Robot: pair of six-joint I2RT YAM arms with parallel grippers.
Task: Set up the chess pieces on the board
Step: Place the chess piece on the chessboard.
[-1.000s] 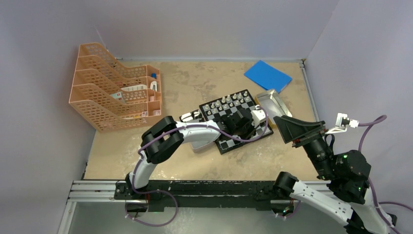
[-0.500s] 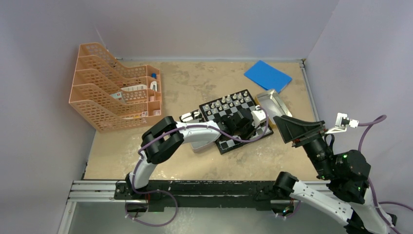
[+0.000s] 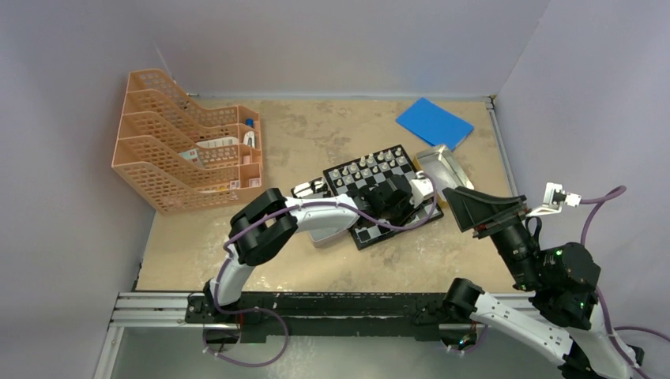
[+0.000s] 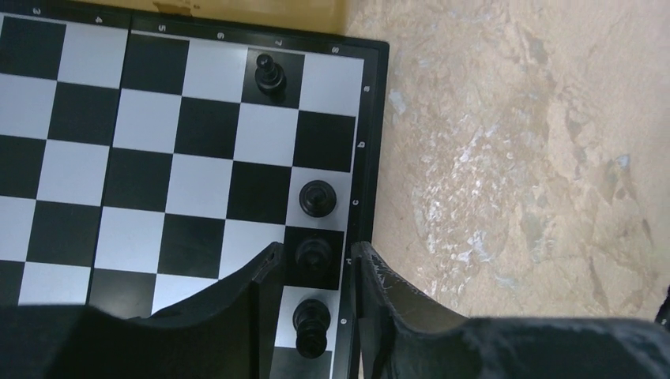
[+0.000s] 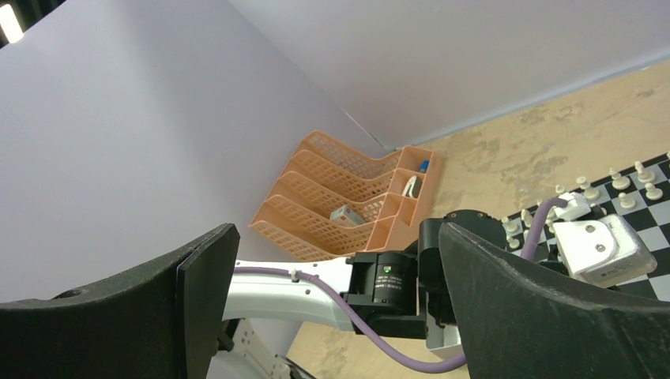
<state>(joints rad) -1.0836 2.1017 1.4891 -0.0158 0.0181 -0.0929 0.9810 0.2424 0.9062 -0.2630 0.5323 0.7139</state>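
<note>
Left gripper (image 4: 316, 248) parted astride black piece (image 4: 314, 254) on board (image 4: 142, 118) — ungripped; right gripper (image 5: 336, 237) wide open.

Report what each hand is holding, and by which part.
Nothing is held. The left hand straddles a black chess piece standing on the board, with gaps showing on both sides. The right hand hangs wide open and empty.

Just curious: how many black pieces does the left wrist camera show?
4 pieces: one at the top edge, three down the right edge, two between the jaws. More may hide.
</note>
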